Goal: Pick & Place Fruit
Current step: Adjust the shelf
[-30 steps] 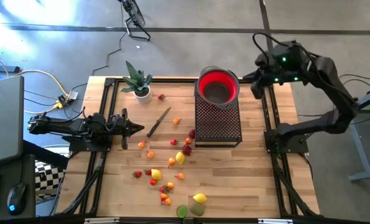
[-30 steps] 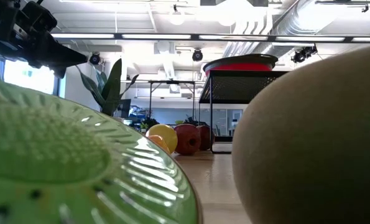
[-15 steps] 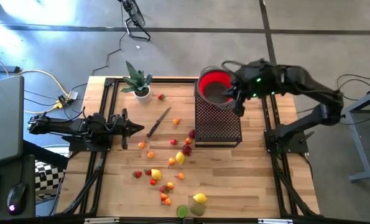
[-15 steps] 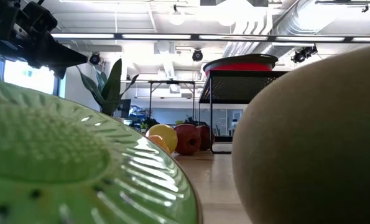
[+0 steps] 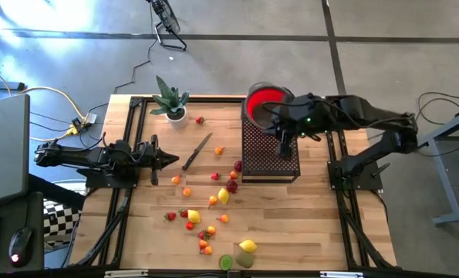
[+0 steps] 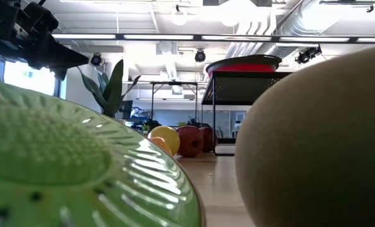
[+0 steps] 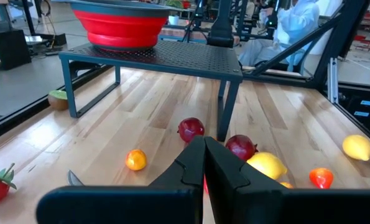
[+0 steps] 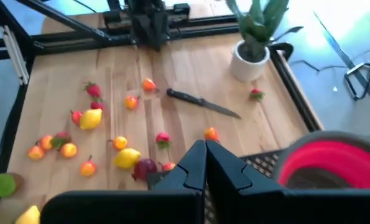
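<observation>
I'm looking down at the desk (image 5: 291, 232) and the job reads as barely begun: the fruit (image 5: 210, 202) lies scattered over the desk's middle and near part, reds, oranges and yellows, with a strawberry (image 5: 200, 120) off by the potted plant (image 5: 170, 100) at the far left and a green half and a lemon (image 5: 248, 246) down at the near edge. The red bowl (image 5: 270, 107) sits on top of the black mesh stand (image 5: 269, 148) at the far right of centre, and from above I see only dark inner surface in it, no fruit that I can make out, so I judge nearly everything is left to move. My right claw (image 5: 284, 144) hangs over the mesh stand just near of the bowl, its fingers pressed together and carrying nothing. My left claw (image 5: 170, 160) waits low at the desk's left side, also closed and empty, pointing toward the knife (image 5: 196, 152) and the fruit beyond it. In the left wrist view the pieces ahead include an orange one (image 7: 135, 160) and two dark red ones (image 7: 191, 129) by the stand's leg. As for writing, brands or labels, I can read none on the bowl, the stand, the arms or the desk.
</observation>
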You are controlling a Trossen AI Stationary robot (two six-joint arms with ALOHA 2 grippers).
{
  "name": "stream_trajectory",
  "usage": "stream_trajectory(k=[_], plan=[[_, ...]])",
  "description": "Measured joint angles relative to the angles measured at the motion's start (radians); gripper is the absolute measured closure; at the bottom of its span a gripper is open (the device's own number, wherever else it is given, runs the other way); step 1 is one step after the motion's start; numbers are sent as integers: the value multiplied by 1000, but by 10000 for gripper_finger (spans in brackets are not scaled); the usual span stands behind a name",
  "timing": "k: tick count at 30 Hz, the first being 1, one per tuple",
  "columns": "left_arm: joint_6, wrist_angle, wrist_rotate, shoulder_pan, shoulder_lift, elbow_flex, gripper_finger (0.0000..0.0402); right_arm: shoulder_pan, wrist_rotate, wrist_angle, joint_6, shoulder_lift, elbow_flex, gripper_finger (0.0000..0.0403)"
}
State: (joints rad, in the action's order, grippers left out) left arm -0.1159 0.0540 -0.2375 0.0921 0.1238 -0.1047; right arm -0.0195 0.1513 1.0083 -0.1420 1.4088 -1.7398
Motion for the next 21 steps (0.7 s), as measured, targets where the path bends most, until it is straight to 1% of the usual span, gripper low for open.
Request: stream_trajectory(k=[6, 11, 18, 21], plan=[[1, 1, 0, 0, 0, 0, 396, -5, 9, -128, -20, -65, 216, 401], [-1, 1, 0, 0, 0, 0, 396, -5, 14, -312, -22, -139, 400, 401], [-2, 1, 2, 0, 0, 0, 396, -5, 15, -536, -22, -263, 602, 401], [-2, 1, 20, 0, 0, 0, 396, -5, 15, -632, -20, -301, 680, 401]])
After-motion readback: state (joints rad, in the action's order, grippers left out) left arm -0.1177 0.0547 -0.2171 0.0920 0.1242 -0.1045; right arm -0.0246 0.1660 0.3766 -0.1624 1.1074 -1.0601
